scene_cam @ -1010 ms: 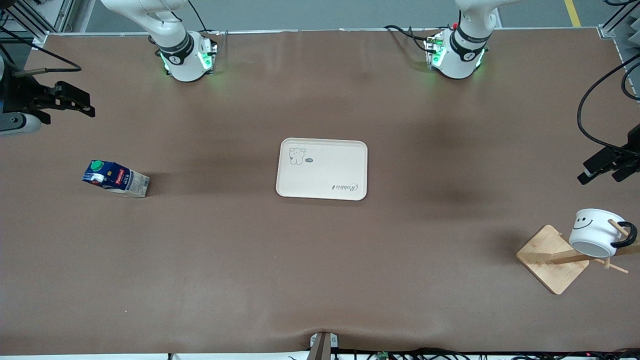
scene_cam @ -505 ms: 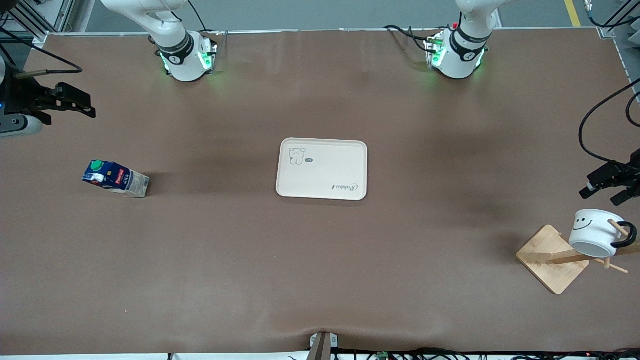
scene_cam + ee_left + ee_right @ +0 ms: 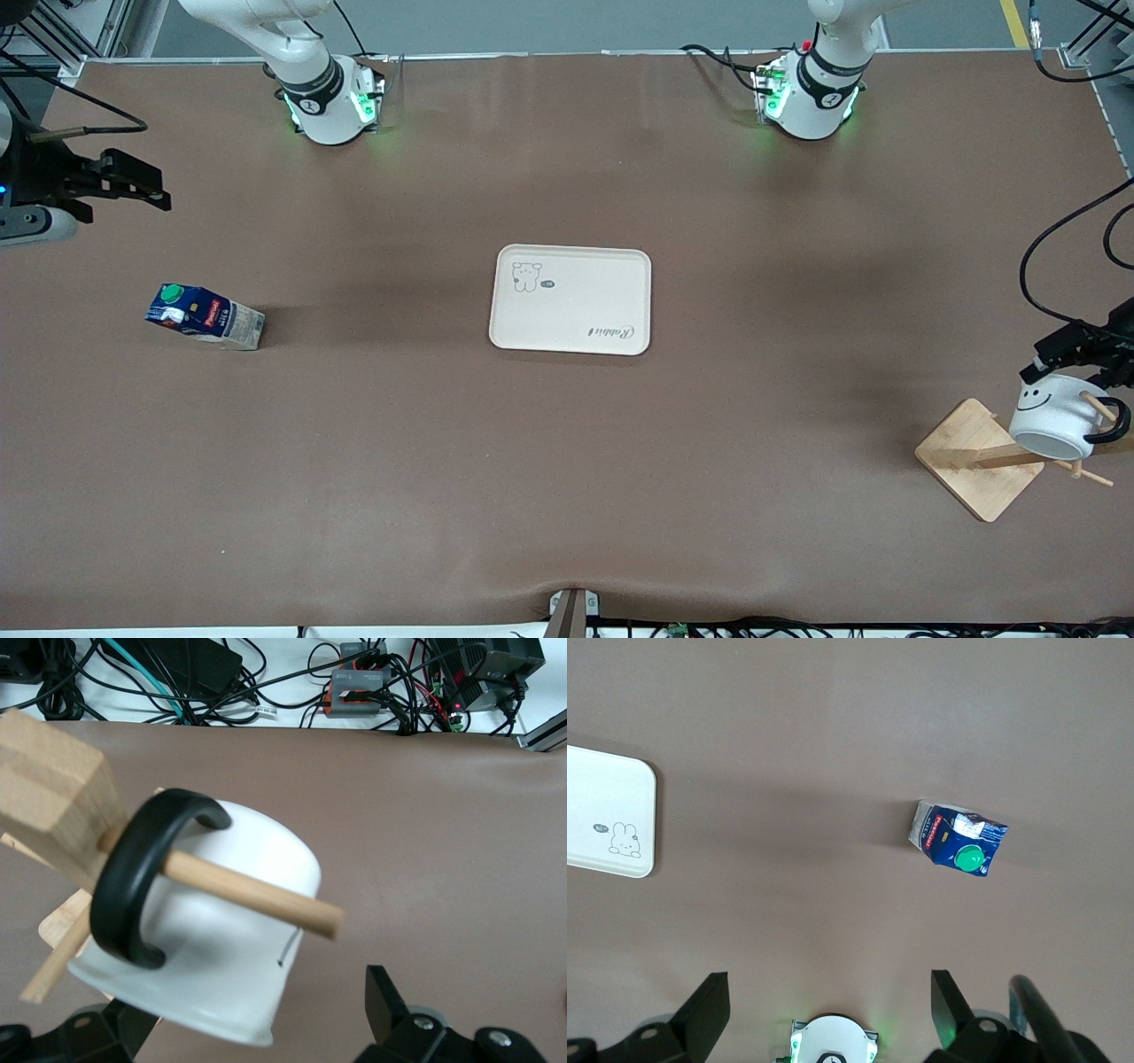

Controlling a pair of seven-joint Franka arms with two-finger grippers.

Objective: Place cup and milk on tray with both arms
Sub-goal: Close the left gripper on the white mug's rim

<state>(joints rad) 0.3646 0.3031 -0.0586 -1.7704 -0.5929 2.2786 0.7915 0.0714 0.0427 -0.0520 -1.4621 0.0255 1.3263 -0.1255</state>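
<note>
The cup point(image 3: 1054, 414) hangs tilted by its black handle on a wooden peg at the left arm's end of the table. My left gripper point(image 3: 1079, 356) is right at the cup's top edge. In the left wrist view it point(image 3: 257, 1028) is open, with its fingers on either side of the cup point(image 3: 204, 930). The milk point(image 3: 204, 316) lies on its side near the right arm's end. My right gripper point(image 3: 149, 184) is open and empty in the air at that end; its wrist view shows the milk point(image 3: 959, 840) well below it point(image 3: 828, 1001). The tray point(image 3: 571, 301) lies at mid-table, bare.
The peg rack's square wooden base point(image 3: 974, 456) stands on the table under the cup, and its post point(image 3: 53, 797) is close to my left gripper. Black cables hang at both ends of the table. The arm bases point(image 3: 332, 102) stand along the table's edge farthest from the front camera.
My left gripper has come down from above the table to the cup, and its open fingers now flank the cup. The right gripper has hardly moved.
</note>
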